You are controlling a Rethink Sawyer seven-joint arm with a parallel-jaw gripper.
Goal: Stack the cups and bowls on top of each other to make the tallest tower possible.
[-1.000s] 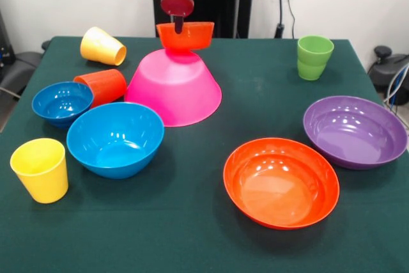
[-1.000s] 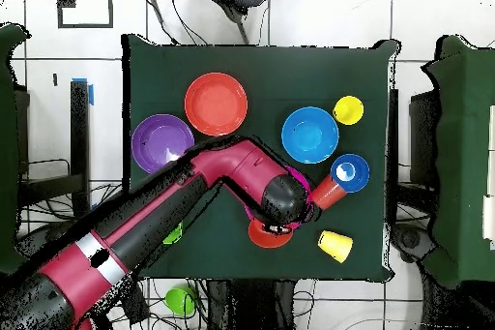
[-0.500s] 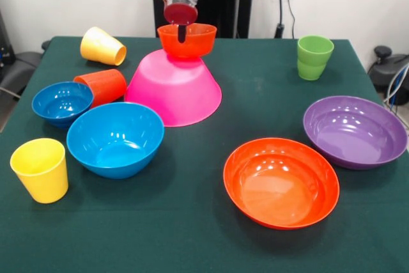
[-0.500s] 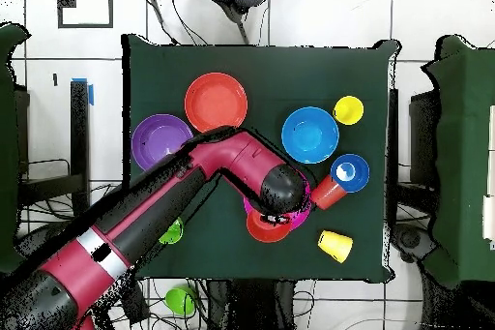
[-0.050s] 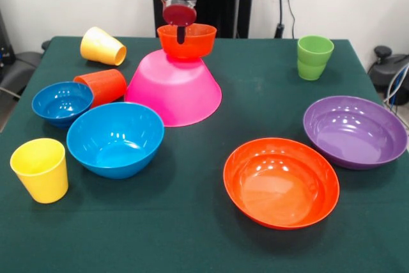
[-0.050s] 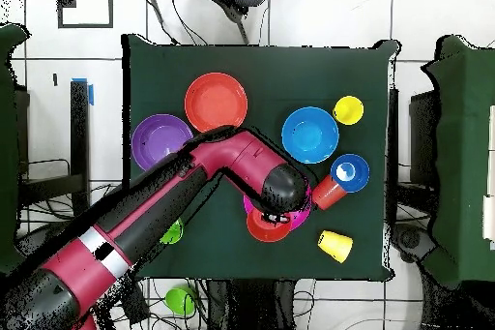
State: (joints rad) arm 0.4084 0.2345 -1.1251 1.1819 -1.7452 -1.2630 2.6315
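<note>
Six bowls are seen on the table: one pink, two blue, two orange, one purple. Four cups are counted: two yellow, one orange-red, and one green, perhaps two stacked.

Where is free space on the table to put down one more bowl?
Bare cloth lies between the medium blue bowl and the shallow orange bowl, and between the pink bowl and the green cup. The side with the small blue bowl, orange-red cup and yellow cups is crowded.
</note>
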